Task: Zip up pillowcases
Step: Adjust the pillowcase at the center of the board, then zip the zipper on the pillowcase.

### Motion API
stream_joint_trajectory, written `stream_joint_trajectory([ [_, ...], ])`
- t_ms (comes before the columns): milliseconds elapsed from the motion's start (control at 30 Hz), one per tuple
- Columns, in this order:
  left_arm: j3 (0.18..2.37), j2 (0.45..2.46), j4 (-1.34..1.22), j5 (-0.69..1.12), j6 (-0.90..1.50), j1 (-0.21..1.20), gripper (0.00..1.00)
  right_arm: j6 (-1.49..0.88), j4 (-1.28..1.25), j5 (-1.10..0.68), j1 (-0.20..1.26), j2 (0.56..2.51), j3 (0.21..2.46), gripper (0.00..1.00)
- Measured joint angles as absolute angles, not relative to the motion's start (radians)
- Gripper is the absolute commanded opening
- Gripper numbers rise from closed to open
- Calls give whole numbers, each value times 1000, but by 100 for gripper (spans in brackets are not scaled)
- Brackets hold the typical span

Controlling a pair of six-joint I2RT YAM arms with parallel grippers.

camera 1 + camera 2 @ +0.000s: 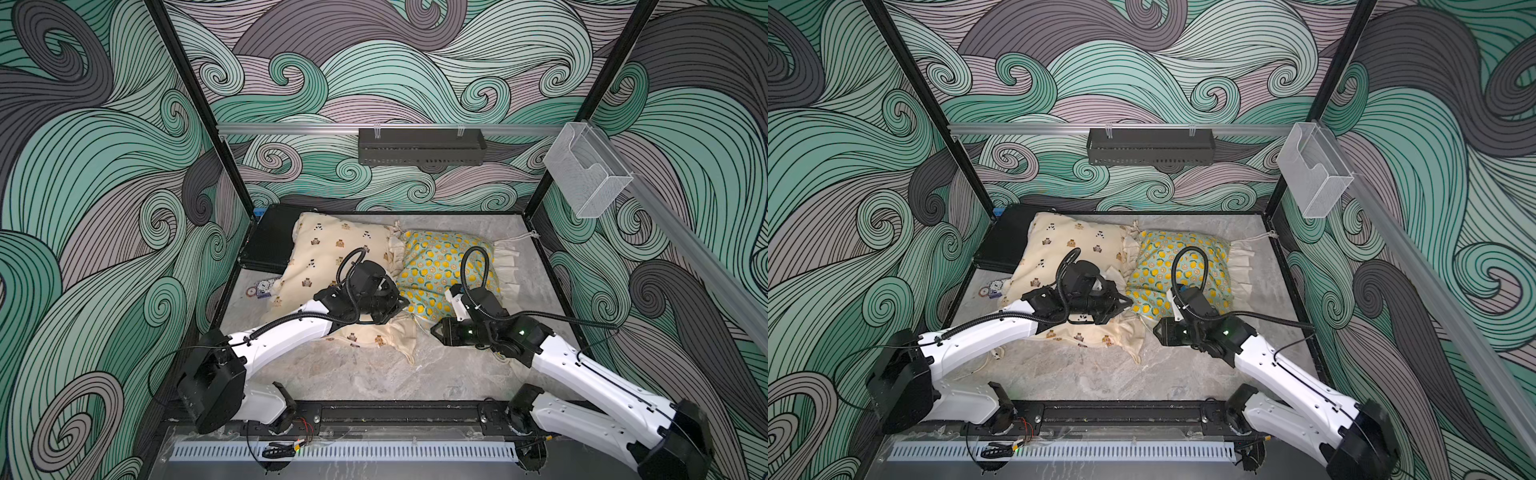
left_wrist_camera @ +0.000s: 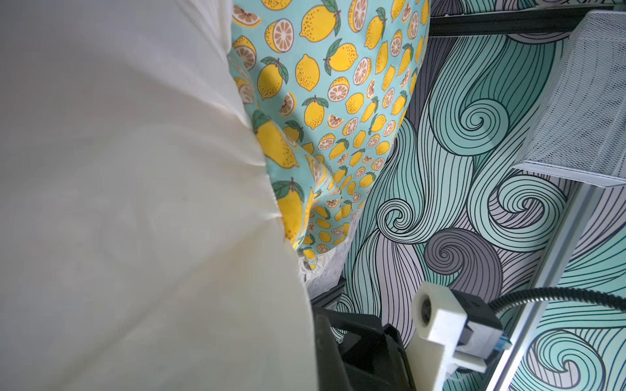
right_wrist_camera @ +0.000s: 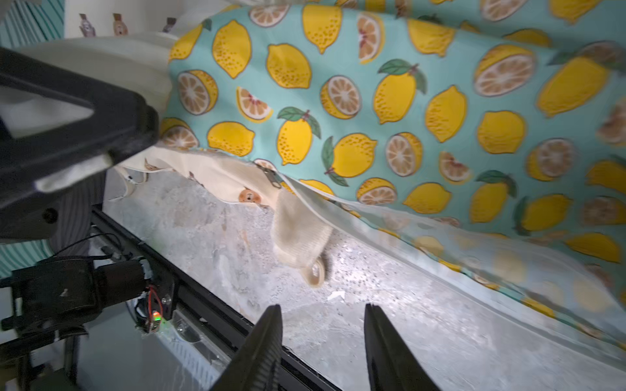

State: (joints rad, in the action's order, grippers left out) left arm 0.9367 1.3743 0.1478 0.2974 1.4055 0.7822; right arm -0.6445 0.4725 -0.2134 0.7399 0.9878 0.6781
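Observation:
The cream bear-printed pillowcase [image 1: 324, 257] lies at the back left, with the teal lemon pillowcase [image 1: 436, 262] touching its right side. My left gripper [image 1: 401, 306] lies across the bear pillowcase's near right corner. The right wrist view shows the left gripper [image 3: 101, 135] shut on a corner of the teal lemon pillowcase. Cream cloth hides its jaws in the left wrist view. A metal zipper slider [image 3: 272, 176] sits where the cream edge meets the lemon pillowcase [image 3: 406, 118]. My right gripper [image 3: 321, 325] hangs open and holds nothing, low over the table and just in front of the lemon pillowcase.
A flat black case [image 1: 270, 241] lies at the back left, partly under the bear pillowcase. Small printed cards [image 1: 262, 289] sit at the table's left edge. A black tray [image 1: 419, 145] and a clear bin [image 1: 586, 174] hang on the frame rails.

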Motion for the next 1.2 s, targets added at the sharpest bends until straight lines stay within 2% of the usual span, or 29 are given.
stream_joint_trajectory([
  [367,937,1374,157,291,1408,782,0,-746,146,-295,770,1178,640,39],
  [767,937,1362,161,278,1408,782,0,-764,36,-268,788,1244,634,36],
  [1200,937,1357,164,274,1408,782,0,-766,-56,-208,788,1260,579,40],
])
